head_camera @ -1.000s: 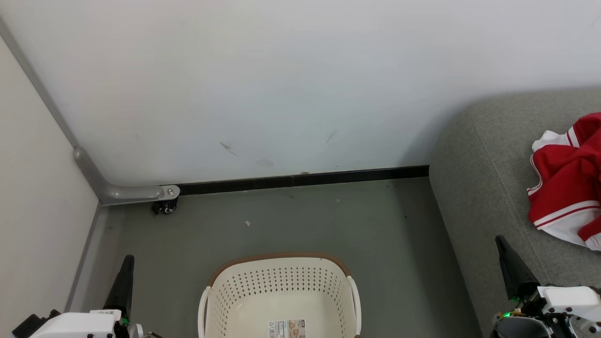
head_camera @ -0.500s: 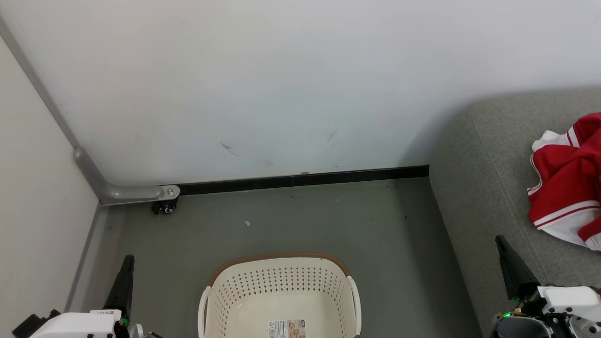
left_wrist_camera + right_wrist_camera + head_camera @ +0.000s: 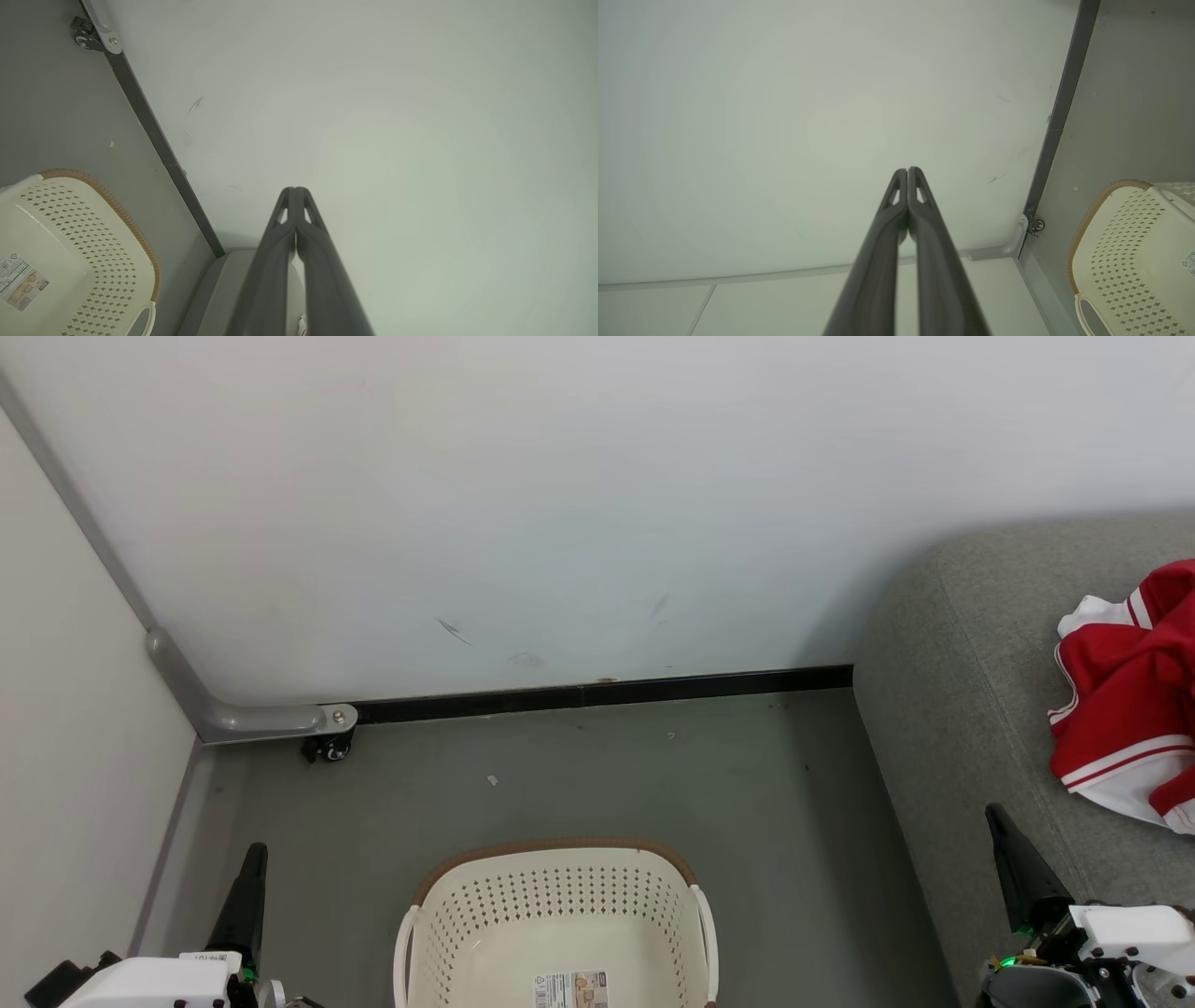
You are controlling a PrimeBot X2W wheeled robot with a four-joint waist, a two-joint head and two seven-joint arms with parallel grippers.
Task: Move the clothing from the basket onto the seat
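**Q:** What state are the two tools in?
**A:** The left gripper [image 3: 295, 190] and the right gripper [image 3: 907, 171] each have their long dark fingers pressed together along their length, with nothing between them. In the head view they stand low on either side of the basket [image 3: 551, 889], pointing up that view. This reads as a rest pose, suited to arms with no load to carry.

**Q:** Where is the clothing?
**A:** The clothing [image 3: 1120, 700] lies in a crumpled red-and-white heap on the seat [image 3: 962, 709], beyond the right gripper's tip and not touching it. The frame edge cuts the heap, so whether it is one garment or two cannot be told. The visible part of the basket holds no fabric, just a printed label [image 3: 570, 987]. Its near end is out of frame. The transfer therefore looks complete, or nearly so.

**Q:** And the surroundings?
**A:** The basket stands on a flat grey-green floor [image 3: 579, 775], near the seat's rounded side. A pale, lightly scuffed wall [image 3: 560, 504] rises above a black skirting strip [image 3: 607, 693]. A side panel [image 3: 75, 709] with a small caster [image 3: 329, 748] at its foot closes the left corner.
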